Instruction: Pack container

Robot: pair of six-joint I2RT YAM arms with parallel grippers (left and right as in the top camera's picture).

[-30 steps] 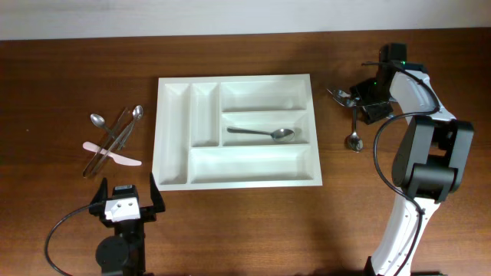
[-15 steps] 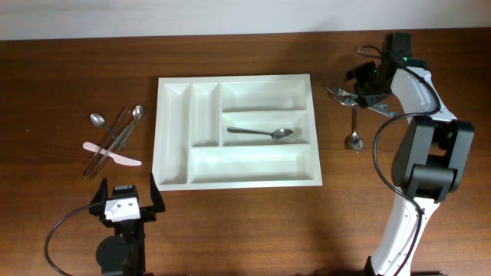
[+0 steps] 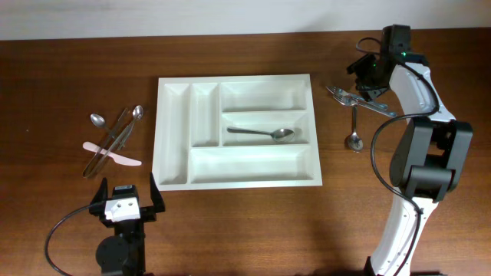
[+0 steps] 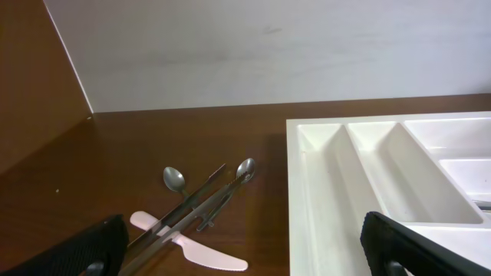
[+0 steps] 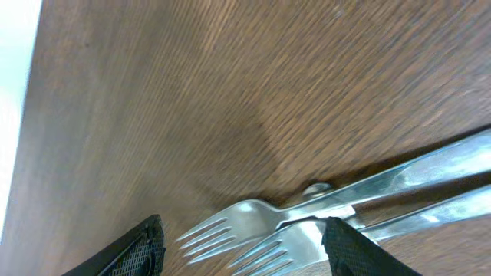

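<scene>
The white cutlery tray (image 3: 245,165) lies mid-table with one metal spoon (image 3: 265,133) in its middle long compartment. My right gripper (image 3: 364,80) is open and empty, low over the table at the far right. In the right wrist view its fingertips (image 5: 130,249) stand on either side of the heads of two metal forks (image 5: 253,222). The forks (image 3: 349,96) lie crossed over another spoon (image 3: 354,132). My left gripper (image 3: 125,201) is open and empty near the front edge. The tray's left end (image 4: 322,176) shows in the left wrist view.
Left of the tray lies a pile of two spoons (image 3: 97,120), long metal utensils (image 3: 111,138) and a pink plastic knife (image 3: 115,157). The pile also shows in the left wrist view (image 4: 192,249). The pale wall runs behind the table's far edge.
My right gripper has moved toward the far edge of the table and up a little. The utensils and my left arm have not moved.
</scene>
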